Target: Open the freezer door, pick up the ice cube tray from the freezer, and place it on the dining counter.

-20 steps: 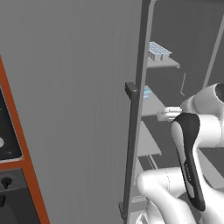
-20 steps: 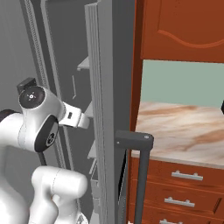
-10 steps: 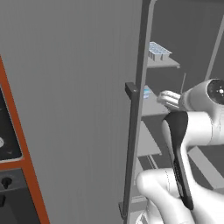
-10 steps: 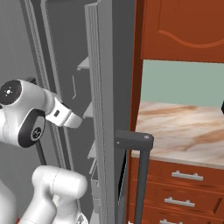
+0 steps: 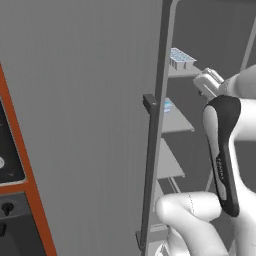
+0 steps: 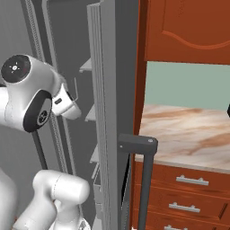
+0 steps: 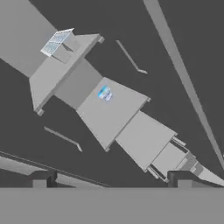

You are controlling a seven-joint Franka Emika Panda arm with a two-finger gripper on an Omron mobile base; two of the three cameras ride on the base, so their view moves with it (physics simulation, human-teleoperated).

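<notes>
The freezer door [image 5: 80, 115] stands open; its dark bar handle [image 5: 149, 170] runs down its edge, and it appears edge-on [image 6: 108, 112] from the right. Inside the freezer [image 5: 200, 30], the pale blue ice cube tray [image 5: 181, 57] rests on the top shelf, up and to the left in the hand view [image 7: 57, 42]. My gripper [image 7: 111, 179] is open and empty, well short of the tray. The white hand [image 5: 209, 81] hangs just inside the doorway, a little below and right of the tray. The marble dining counter [image 6: 188, 134] lies to the right of the door.
A small blue item [image 7: 104, 92] lies on the second shelf [image 7: 111, 111], with more grey shelves [image 5: 167, 160] below. An orange-red cabinet edge [image 5: 27, 190] stands left of the door. Reddish-brown drawers [image 6: 188, 184] sit under the counter.
My arm has lifted; the hand has risen from the level of the second shelf toward the top shelf. The door and tray have not moved.
</notes>
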